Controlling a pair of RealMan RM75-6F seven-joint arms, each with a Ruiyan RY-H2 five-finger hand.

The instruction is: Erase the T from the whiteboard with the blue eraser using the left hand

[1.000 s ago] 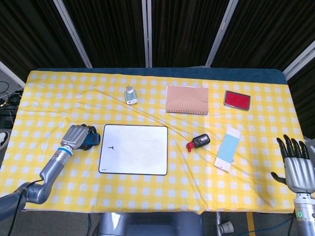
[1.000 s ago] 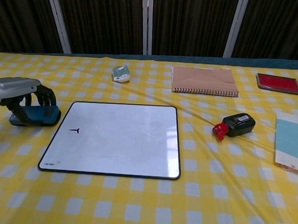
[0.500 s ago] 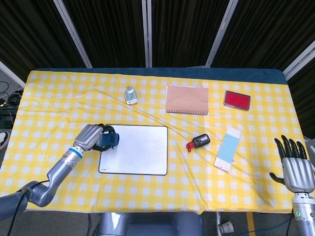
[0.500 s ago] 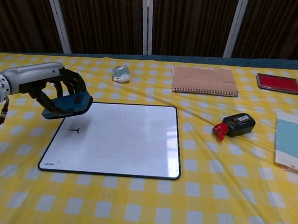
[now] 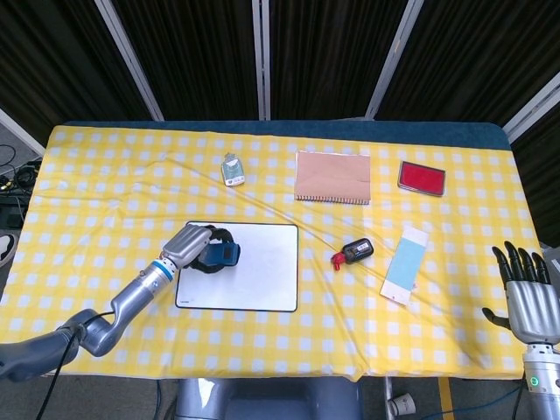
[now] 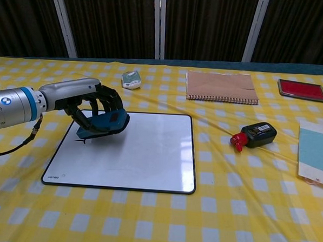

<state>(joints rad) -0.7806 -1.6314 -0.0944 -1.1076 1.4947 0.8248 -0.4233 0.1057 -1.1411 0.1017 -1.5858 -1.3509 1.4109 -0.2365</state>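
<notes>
My left hand (image 5: 197, 246) (image 6: 97, 112) grips the blue eraser (image 5: 222, 254) (image 6: 102, 126) and holds it over the left part of the whiteboard (image 5: 262, 271) (image 6: 143, 152). In the chest view the eraser sits right at the black T (image 6: 80, 140), whose left tip still shows beside it. In the head view the hand covers the T. My right hand (image 5: 528, 297) hangs off the table's right side with fingers spread and nothing in it.
On the yellow checked cloth lie a small clear bottle (image 5: 232, 169), a brown notebook (image 5: 332, 177), a red case (image 5: 422, 178), a black and red marker-like item (image 5: 353, 253) and a light blue card (image 5: 404, 267). All lie right of or behind the board.
My left hand lifted the blue eraser from the cloth left of the board, carried it rightward, and now holds it low over the T. The right hand barely moved.
</notes>
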